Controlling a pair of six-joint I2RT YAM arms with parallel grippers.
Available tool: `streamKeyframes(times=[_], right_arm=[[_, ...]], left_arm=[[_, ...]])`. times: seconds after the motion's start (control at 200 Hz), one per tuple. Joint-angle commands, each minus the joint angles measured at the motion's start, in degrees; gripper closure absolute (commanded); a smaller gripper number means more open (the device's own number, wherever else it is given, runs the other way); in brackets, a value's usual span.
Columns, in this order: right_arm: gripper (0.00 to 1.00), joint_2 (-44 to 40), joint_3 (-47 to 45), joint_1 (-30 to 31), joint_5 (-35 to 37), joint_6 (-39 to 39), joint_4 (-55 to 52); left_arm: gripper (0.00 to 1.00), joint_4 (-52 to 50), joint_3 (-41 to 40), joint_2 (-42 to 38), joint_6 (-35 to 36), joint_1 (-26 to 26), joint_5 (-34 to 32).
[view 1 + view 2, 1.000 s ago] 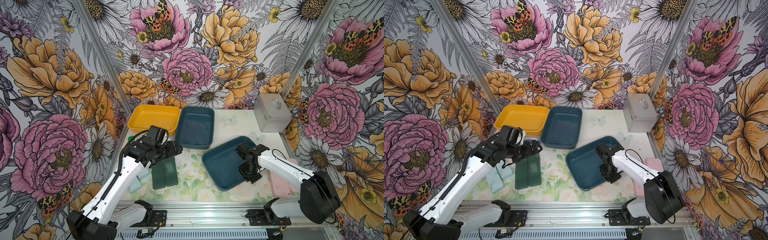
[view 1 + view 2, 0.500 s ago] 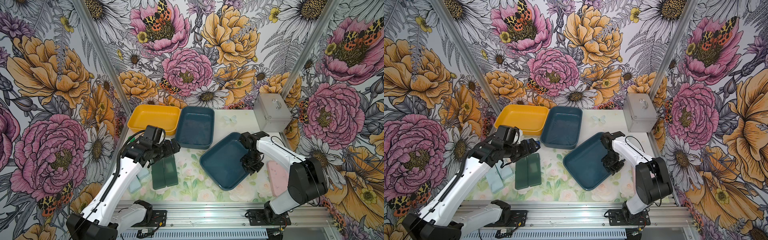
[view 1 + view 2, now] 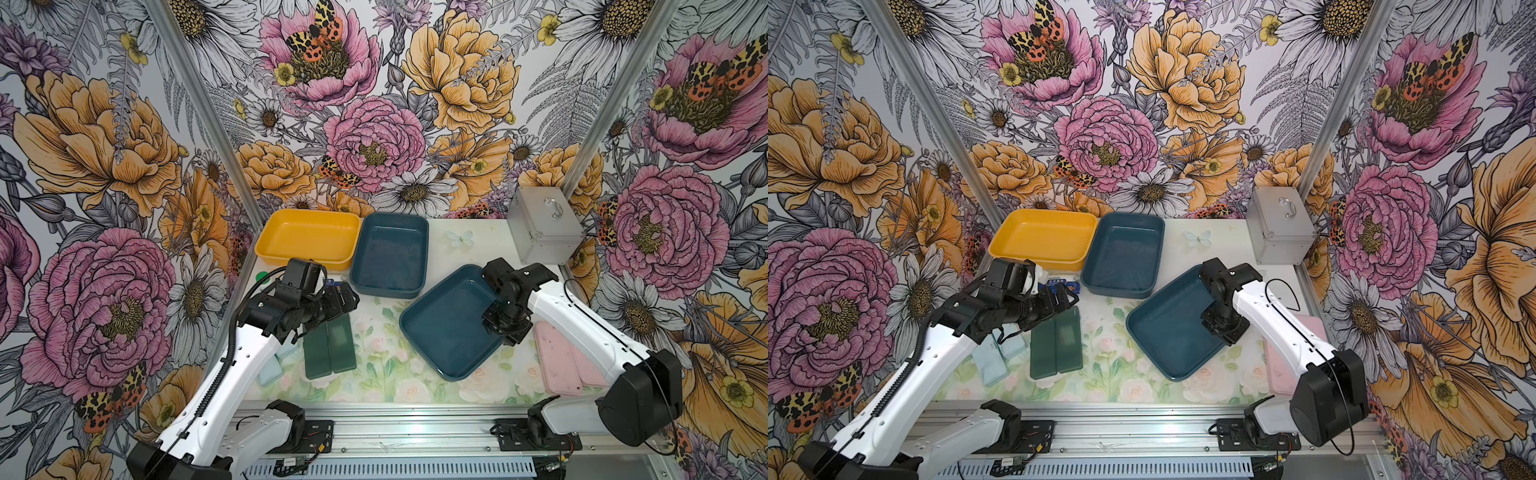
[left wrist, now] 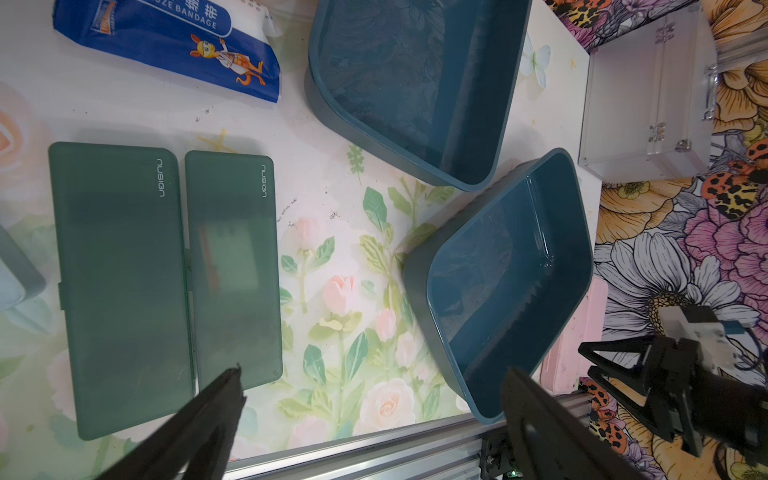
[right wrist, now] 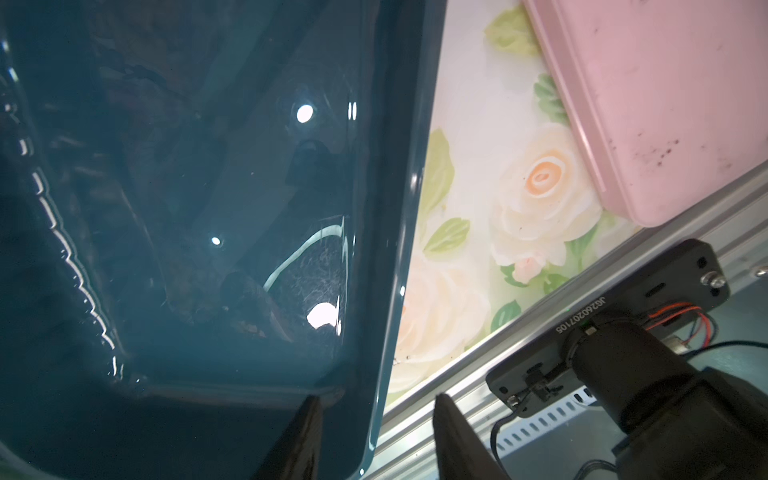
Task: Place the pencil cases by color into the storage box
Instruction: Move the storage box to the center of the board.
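Observation:
Two dark green pencil cases (image 3: 329,349) (image 4: 120,286) lie side by side left of centre. Two pale blue ones (image 3: 990,365) are partly hidden under my left arm. Two pink ones (image 3: 557,357) (image 5: 656,104) lie at the right, partly under my right arm. A yellow storage box (image 3: 307,237) and a teal one (image 3: 390,253) stand at the back. A second teal box (image 3: 444,328) sits askew in the middle. My left gripper (image 3: 347,299) (image 4: 372,372) hangs open over the green cases' far ends. My right gripper (image 3: 505,328) (image 5: 376,398) is open and is raised clear above the askew box's right rim.
A blue printed bandage packet (image 4: 166,45) lies between the yellow box and the green cases. A silver metal case (image 3: 544,224) stands at the back right corner. The aluminium rail (image 3: 407,419) runs along the table's front edge.
My right gripper, shut on the askew teal box's rim, turned and slid it a little toward the back, then parted its jaws. My left gripper drifted slightly and stayed open.

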Motion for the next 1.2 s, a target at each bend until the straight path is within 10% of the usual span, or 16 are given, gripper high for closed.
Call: streamKeyframes(times=[0.0, 0.295, 0.685, 1.196], right_arm=[[0.52, -0.53, 0.23, 8.53, -0.19, 9.11, 5.06], [0.50, 14.20, 13.51, 25.82, 1.78, -1.99, 6.83], [0.44, 22.88, 20.25, 26.64, -3.55, -33.00, 6.16], [0.50, 35.13, 27.16, 26.38, 1.27, -48.32, 5.18]], left_arm=[[0.01, 1.00, -0.89, -0.88, -1.00, -0.60, 1.44], [0.01, 1.00, 1.50, 1.76, -0.30, -2.94, 1.01], [0.01, -0.08, 4.45, 3.11, 1.03, -2.12, -0.04], [0.01, -1.54, 4.45, 1.76, 0.18, 4.76, 1.42]])
